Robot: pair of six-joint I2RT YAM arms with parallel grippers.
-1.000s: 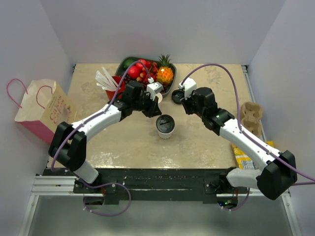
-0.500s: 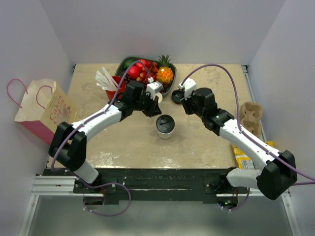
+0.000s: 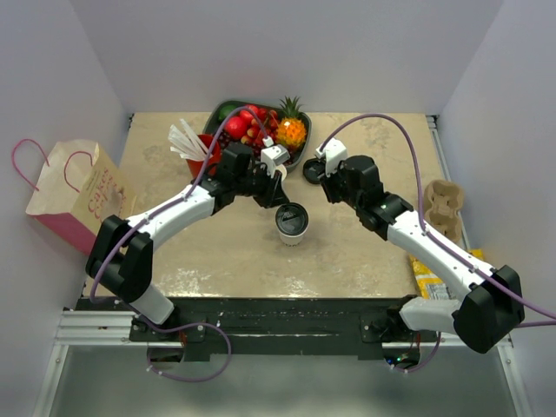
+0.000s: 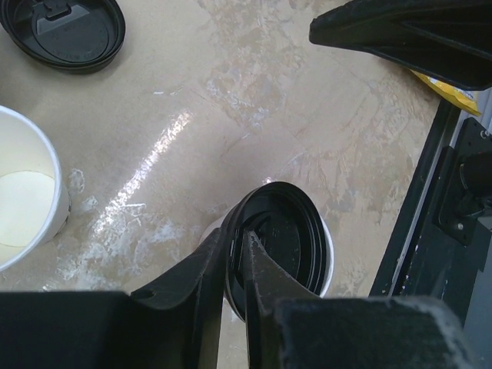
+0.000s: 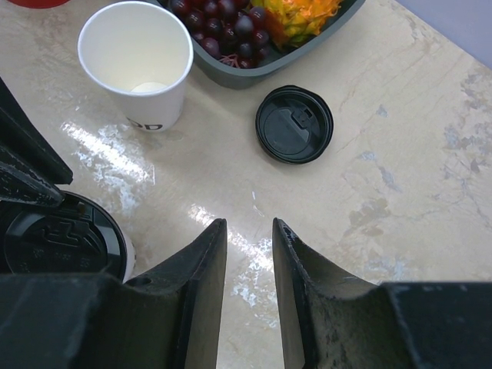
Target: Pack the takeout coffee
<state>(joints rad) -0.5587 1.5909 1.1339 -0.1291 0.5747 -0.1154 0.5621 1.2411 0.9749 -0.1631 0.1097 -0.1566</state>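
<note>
Left tool (image 4: 237, 238): narrow slit, has edged slightly toward small white paper takeout cup with black plastic lid (image 4: 286, 244). Lid rim shows in slit; pinch cannot tell. Likely grasp step.
Cup upright mid beige table (image 3: 365, 252), not yet packed.
Right tool (image 5: 247, 227): small gap, empty, unmoved.
Near: lidless white paper cup (image 5: 137, 54), loose round black lid (image 5: 294, 124).
Pink paper bag (image 3: 74, 195) well apart, off table's left edge. Red cup with white straws (image 3: 201, 155) near that route, could get clipped.

Robot lab test cell: plain white panel walls (image 3: 287, 52) box in a beige stone-pattern tabletop (image 3: 347, 252). Bare aluminium rail frame (image 3: 95, 326) along its near edge, loose purple cables (image 3: 373, 115) overhead.
</note>
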